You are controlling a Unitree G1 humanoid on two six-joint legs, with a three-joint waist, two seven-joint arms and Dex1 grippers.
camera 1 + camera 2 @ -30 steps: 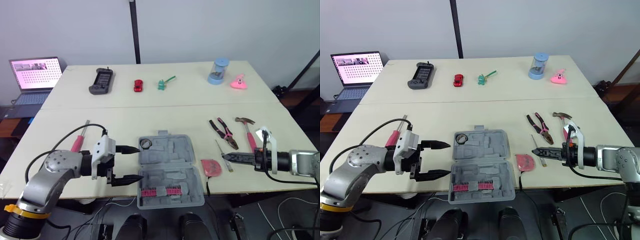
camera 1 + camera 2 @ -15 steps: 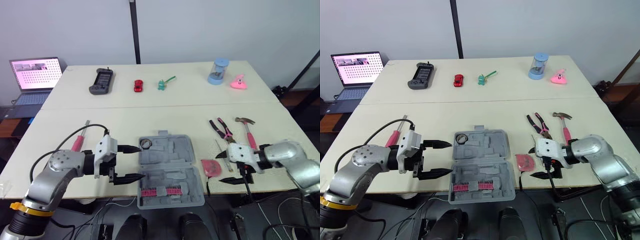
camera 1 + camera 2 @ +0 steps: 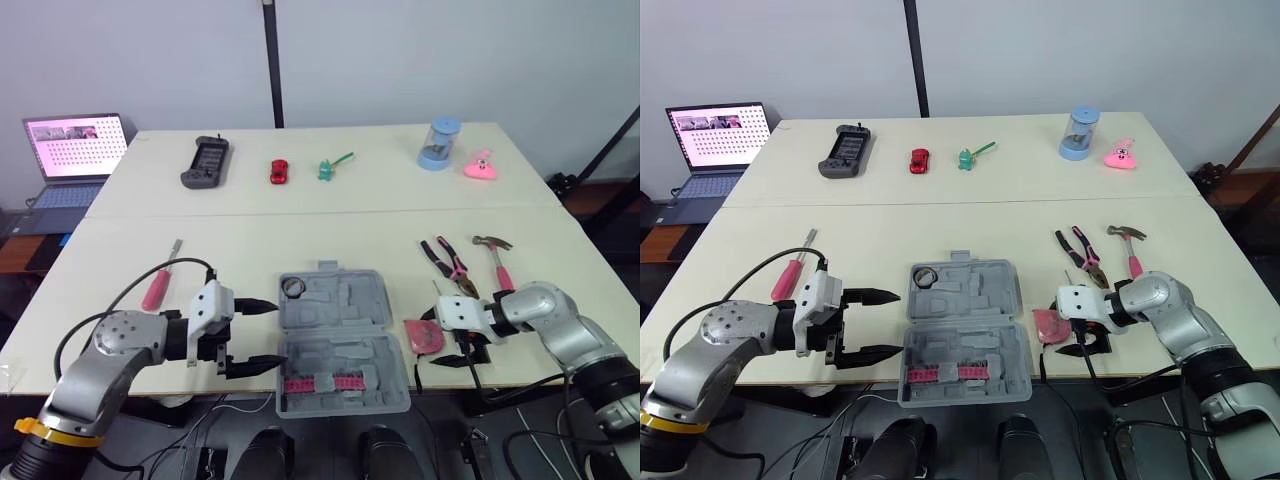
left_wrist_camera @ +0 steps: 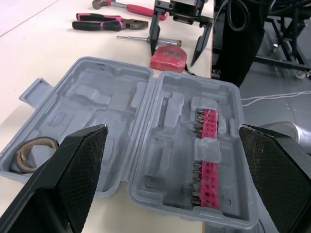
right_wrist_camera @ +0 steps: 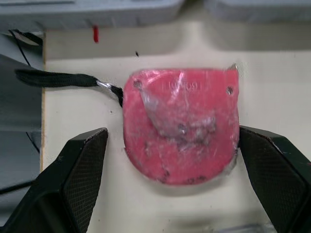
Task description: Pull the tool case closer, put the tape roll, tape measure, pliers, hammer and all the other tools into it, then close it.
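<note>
Two pale tables (image 3: 330,215) stood pushed together before a white wall. At the lower centre of the head view, at the front table's edge, the grey tool case (image 3: 340,310) lay open and flat. A tape roll (image 3: 291,288) sat in the upper left corner of the case, and a strip of pink bits (image 3: 320,384) ran along its lower half. The other moulded pockets looked bare.

Just right of the case lay the pink tape measure (image 3: 422,335), its black strap trailing off the table's edge. The right gripper (image 4: 172,58) was down at it with its black fingers spread wide, one on either side of the tape measure. I could not tell whether they touched it. Above that, toward the right of the frame, lay a thin screwdriver (image 4: 146,40), the pliers (image 3: 447,265) and the hammer (image 3: 495,262), close together.

On the other side, the left gripper (image 3: 281,331) hovered just left of the case, fingers wide apart and pointing at it, holding nothing. A pink-handled screwdriver (image 3: 158,287) lay further left, well apart from the case.

Along the back table, from left to right across the upper frame, sat a game controller (image 3: 205,162), a red toy car (image 3: 277,171), a green toy (image 3: 328,166), a blue cup (image 3: 437,144) and a pink toy (image 3: 481,165). An open laptop (image 3: 72,150) stood at the far left.
</note>
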